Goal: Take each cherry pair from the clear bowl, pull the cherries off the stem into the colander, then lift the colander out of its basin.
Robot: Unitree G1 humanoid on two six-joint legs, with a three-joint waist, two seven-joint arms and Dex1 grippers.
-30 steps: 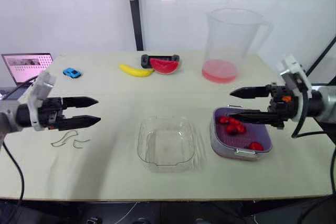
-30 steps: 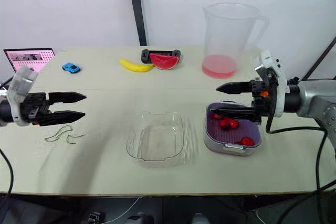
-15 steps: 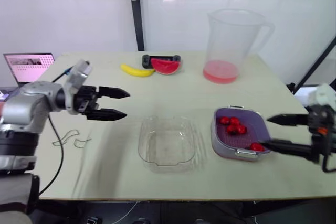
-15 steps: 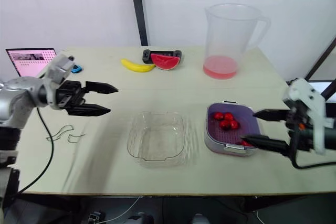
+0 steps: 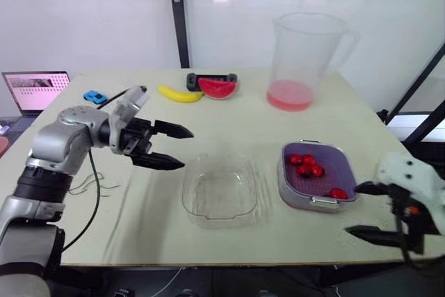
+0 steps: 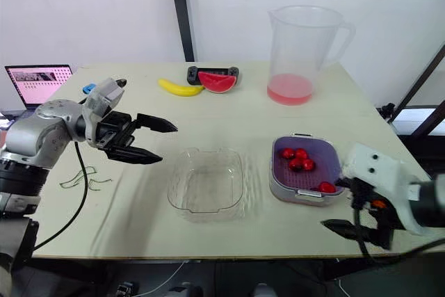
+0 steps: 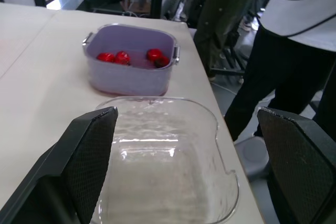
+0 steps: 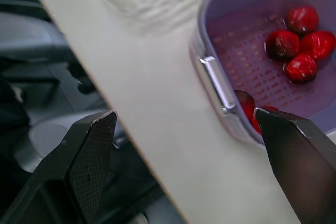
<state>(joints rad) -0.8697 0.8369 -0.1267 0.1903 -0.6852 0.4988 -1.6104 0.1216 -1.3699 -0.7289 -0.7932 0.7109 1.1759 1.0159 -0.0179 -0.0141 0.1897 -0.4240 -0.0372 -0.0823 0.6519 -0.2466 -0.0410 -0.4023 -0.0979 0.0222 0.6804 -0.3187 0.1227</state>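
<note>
Looks like you're on the last bit here. The clear bowl [image 5: 220,189] sits mid-table with nothing in it that I can spot, a couple of bare stems [image 5: 104,187] lie off to the left, and the cherries [image 5: 306,165] are loose in the purple colander [image 5: 335,163]. So I'd call the pulling done, and the lift out of the basin [image 5: 292,198] is what's left.

The colander is seated in the basin on the right half of the table [image 5: 139,227], just beside the bowl but not touching it. It's a rounded rectangle, and I reckon its long axis runs away from you, near to far, slightly skewed. There's a handle [image 5: 325,200] on the near short end and another on the far end, so the near one faces your side of the table.

Your left gripper [image 5: 188,148] hangs above the table just left of the bowl, jaws wide apart, holding nothing and pointing across towards the colander. Your right gripper [image 5: 351,208] is above the table by the colander's near right corner, jaws also apart and empty.

For the next move, I'd bring the right one down and in and line it up with that near handle. Then close on it and pull straight up so the basin doesn't ride along. The left could reach past the bowl to pin the basin or take the far handle.
</note>
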